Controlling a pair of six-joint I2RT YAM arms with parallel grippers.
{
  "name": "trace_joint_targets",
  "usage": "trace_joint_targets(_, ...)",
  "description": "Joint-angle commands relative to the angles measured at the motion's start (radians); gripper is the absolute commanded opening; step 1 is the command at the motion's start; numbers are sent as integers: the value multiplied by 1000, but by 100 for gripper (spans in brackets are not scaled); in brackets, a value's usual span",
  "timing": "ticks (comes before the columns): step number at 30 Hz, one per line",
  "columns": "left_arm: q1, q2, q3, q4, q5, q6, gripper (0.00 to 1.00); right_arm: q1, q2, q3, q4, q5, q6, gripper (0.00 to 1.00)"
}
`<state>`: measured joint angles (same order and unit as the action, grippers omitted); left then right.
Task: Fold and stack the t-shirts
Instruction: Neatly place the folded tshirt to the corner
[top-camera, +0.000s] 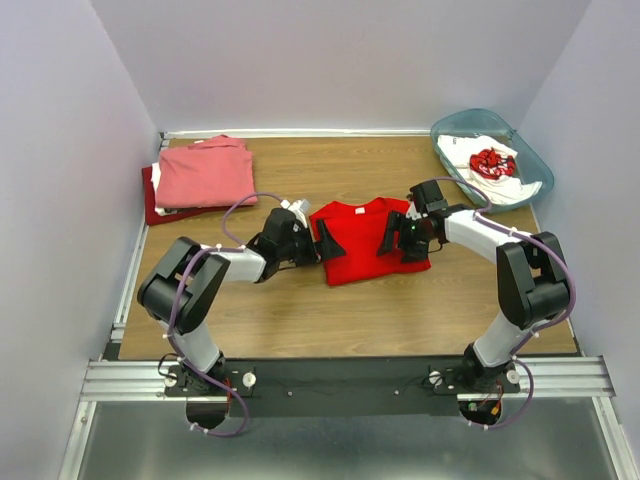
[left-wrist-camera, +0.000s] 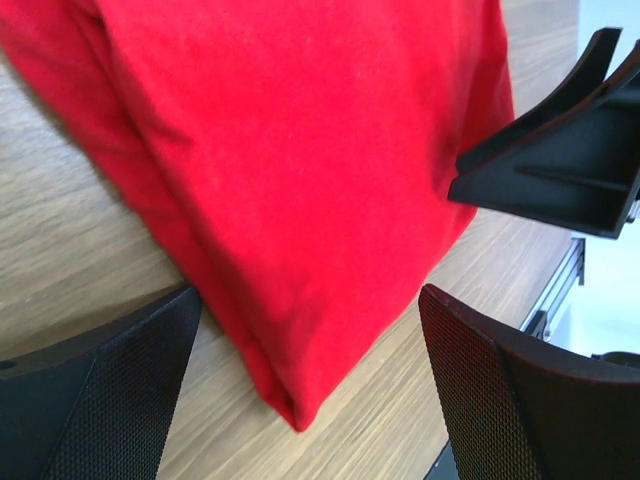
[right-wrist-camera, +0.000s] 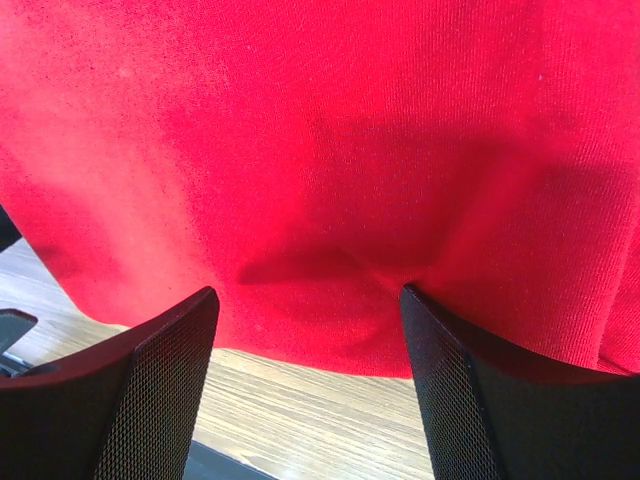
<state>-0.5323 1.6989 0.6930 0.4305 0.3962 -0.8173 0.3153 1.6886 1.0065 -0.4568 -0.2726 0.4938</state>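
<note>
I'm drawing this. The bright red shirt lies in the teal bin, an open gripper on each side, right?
Not in the teal bin: the bright red shirt lies on the table, left gripper and right gripper open alongside. Top view.

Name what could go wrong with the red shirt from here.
The left gripper and right gripper stand open at opposite edges of the folded red shirt; closing may pinch only the top layer, so the fold opens. Cloth puckers inside the right gripper and could bunch.
</note>
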Motion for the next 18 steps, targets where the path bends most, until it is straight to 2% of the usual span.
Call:
trace_joint_targets(1,-9,64,-4,-10,-59,-25,98,7,28,-6,3,-19,3,80)
trace_joint_targets(9,-52,120,13,36,-62,-91,95,7,25,-9,3,-20,0,80)
trace_joint_targets(13,-80,157,37,37,-66,-112,89,8,33,-6,3,-25,-1,80)
trace_joint_targets(16,-83,174,46,19,-82,-129,69,7,33,-8,1,-27,-3,80)
trace_joint_targets(17,-84,180,60,1,-101,-129,56,7,33,-9,3,-27,-4,80)
trace_joint_targets(18,-84,185,71,-21,-112,-126,49,7,34,-9,3,-27,-6,80)
